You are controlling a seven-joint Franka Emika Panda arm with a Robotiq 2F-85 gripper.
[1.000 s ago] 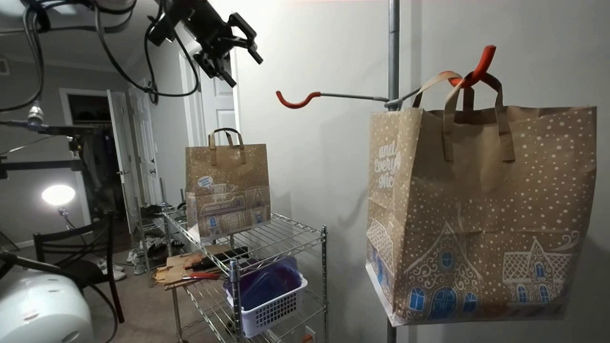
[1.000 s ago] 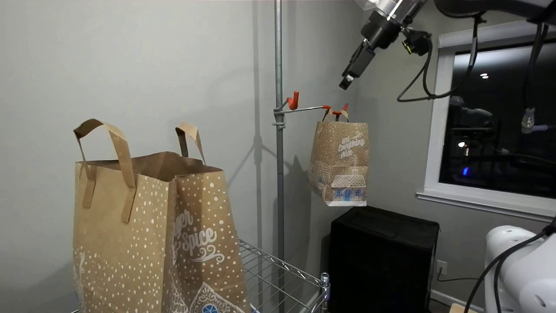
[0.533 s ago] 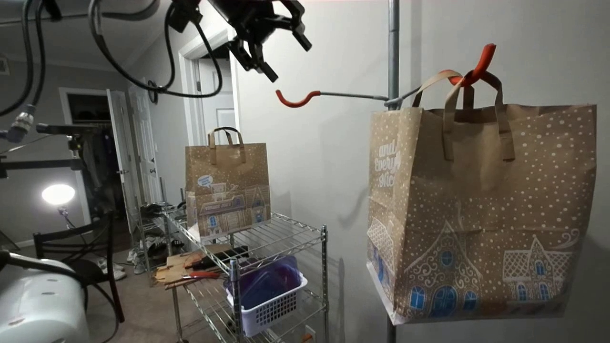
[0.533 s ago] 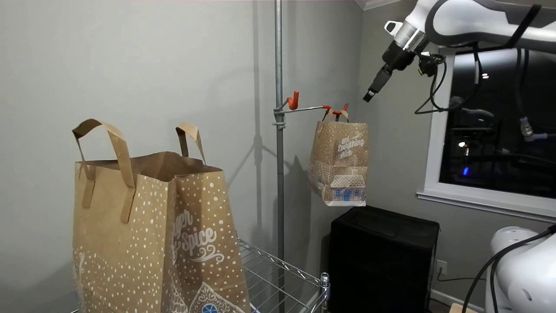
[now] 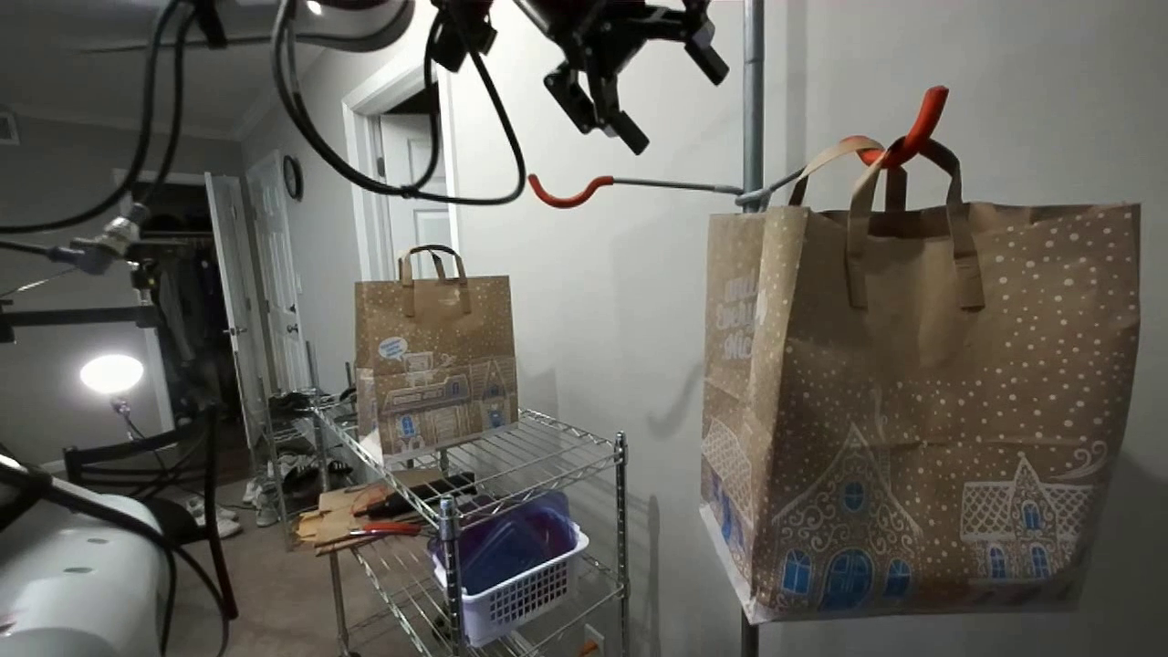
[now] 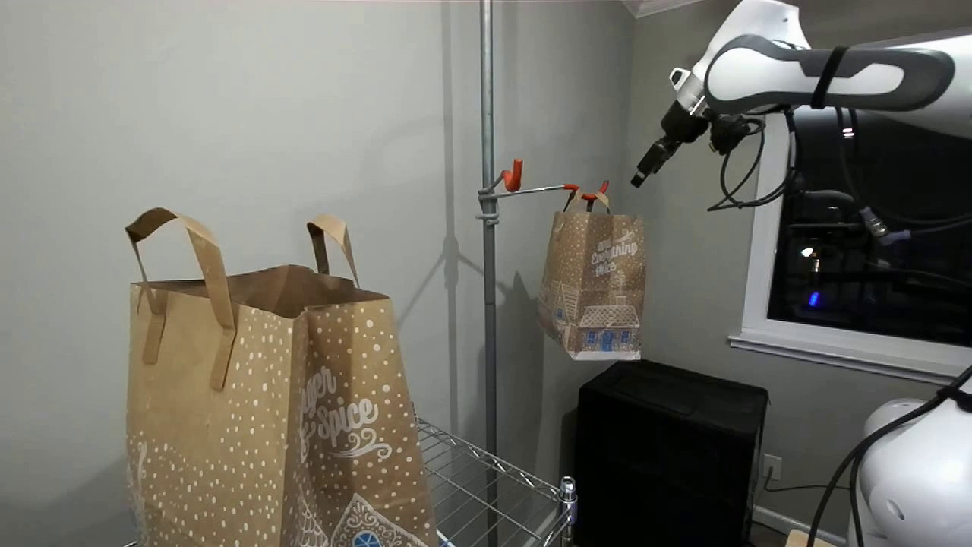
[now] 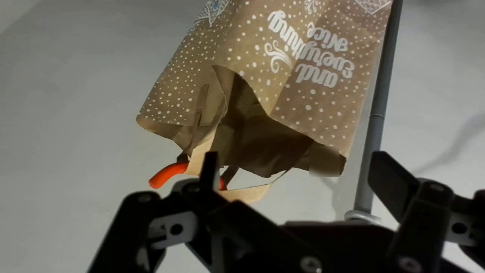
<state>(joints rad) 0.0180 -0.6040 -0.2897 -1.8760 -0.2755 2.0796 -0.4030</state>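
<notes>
My black gripper is open and empty, up in the air near an empty red-orange hook. It also shows in an exterior view and the wrist view. A brown paper bag with white dots hangs by its handles from another red-orange hook. In an exterior view the hanging bag is just left of and below the fingertips. In the wrist view it appears upside down, with its handles beyond the left finger. A second paper bag stands on a wire shelf.
A grey pole carries both hooks on thin rods. The wire shelf holds a white basket with a purple bin. A black covered box stands below the hanging bag. Cables droop from the arm.
The gripper has moved across an exterior view toward the pole, passing above the empty hook. In an exterior view it has drawn farther off and slightly lower. The bags stay put.
</notes>
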